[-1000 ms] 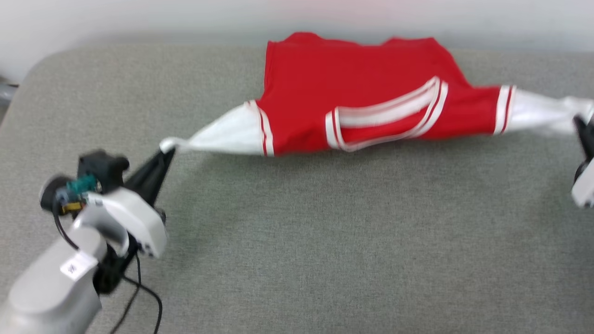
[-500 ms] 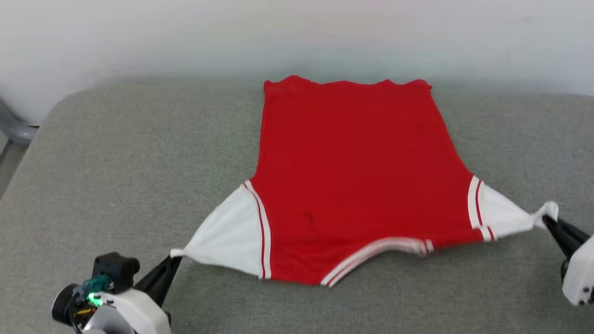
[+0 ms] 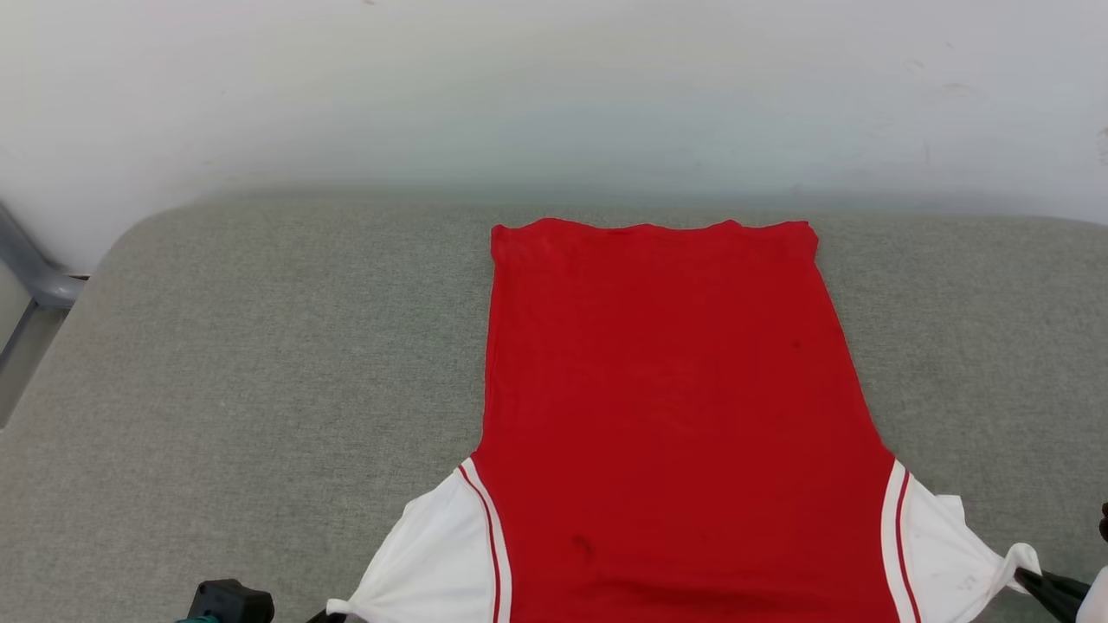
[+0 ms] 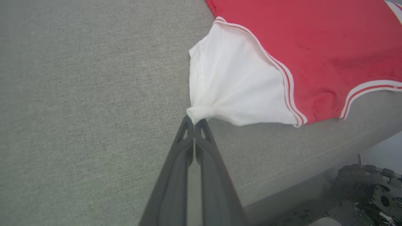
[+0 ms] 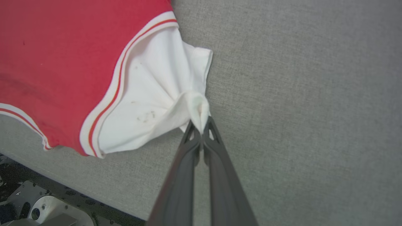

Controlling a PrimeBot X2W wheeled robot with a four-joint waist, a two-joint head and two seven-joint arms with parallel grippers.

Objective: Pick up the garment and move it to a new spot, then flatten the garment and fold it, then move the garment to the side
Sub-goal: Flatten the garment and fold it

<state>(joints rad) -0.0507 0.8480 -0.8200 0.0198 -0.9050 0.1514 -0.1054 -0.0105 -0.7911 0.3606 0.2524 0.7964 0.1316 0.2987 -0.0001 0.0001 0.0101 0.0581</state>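
Observation:
The garment [image 3: 666, 407], a red T-shirt with white sleeves, lies flat on the grey cushion with its plain red side up and its hem toward the wall. Its collar end lies close to the near edge of the surface. My left gripper [image 4: 194, 121] is shut on the bunched tip of one white sleeve [image 4: 232, 81]; that sleeve tip shows at the head view's lower left [image 3: 346, 608]. My right gripper [image 5: 201, 127] is shut on the other white sleeve [image 5: 150, 94], and its fingers show at the head view's lower right [image 3: 1052, 588]. Both sleeves are pulled outward.
The grey cushioned surface [image 3: 260, 372] stretches wide on both sides of the shirt. A pale wall [image 3: 554, 95] stands behind it. A grey frame piece [image 3: 35, 277] is at the far left. The robot's base [image 4: 367, 194] lies below the near edge.
Both grippers have drawn the shirt toward the near edge, and its body has spread out flat from a folded-over state. The head camera has tilted up, showing more wall.

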